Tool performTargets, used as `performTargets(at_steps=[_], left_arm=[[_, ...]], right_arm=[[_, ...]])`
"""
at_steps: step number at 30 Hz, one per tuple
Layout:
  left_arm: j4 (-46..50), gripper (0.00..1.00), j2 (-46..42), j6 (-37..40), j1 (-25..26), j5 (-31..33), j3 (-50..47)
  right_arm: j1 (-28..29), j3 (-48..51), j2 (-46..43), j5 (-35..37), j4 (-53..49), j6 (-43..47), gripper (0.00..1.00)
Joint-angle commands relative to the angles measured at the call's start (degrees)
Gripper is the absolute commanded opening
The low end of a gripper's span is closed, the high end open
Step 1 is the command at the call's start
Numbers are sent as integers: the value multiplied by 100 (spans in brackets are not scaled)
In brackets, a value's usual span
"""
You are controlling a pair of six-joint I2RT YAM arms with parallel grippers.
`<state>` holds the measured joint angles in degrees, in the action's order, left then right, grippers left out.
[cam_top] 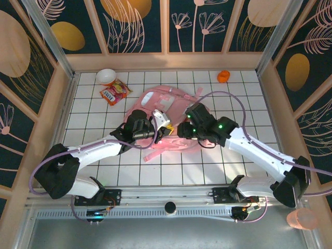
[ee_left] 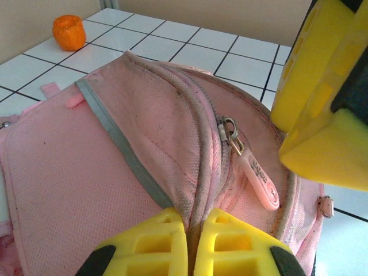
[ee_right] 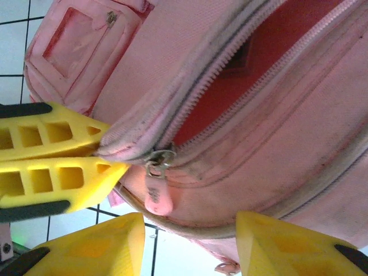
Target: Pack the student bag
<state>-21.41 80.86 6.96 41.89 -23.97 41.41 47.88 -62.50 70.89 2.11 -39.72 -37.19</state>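
While the left gripper point(ee_left: 192, 241) is clamped together on a fabric fold beside the zip, the large soft pink fabric student bag point(cam_top: 155, 101) lies mid-table, between both arms. The right gripper point(ee_right: 190, 244) stands with jaws apart, just beside the small pink rubber zipper pull point(ee_right: 156, 198). You should expect two likely faults: the thin fold slipping free under a tug, or the right jaws closing on loose fabric instead of the pull.

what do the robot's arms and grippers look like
White links and black joints on the left arm and right arm, a purple cable looping along each. The left gripper and right gripper have black bodies and chunky yellow fingers with hollow cells.
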Motion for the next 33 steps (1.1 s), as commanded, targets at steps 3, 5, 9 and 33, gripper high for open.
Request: performTargets(at_steps=[3, 5, 9, 33], left_arm=[[-764, 0, -58, -290, -40, -263, 236], [-798, 0, -55, -301, -40, -283, 236], [-832, 0, -79, -306, -43, -299, 236], [-799, 0, -131, -223, -41, -255, 236]], right_arm=[[182, -463, 425, 326, 61, -356, 46], [185, -517, 555, 359, 6, -389, 46], [191, -702, 820, 619, -278, -500, 45], [156, -1009, 1150, 1372, -996, -235, 5]])
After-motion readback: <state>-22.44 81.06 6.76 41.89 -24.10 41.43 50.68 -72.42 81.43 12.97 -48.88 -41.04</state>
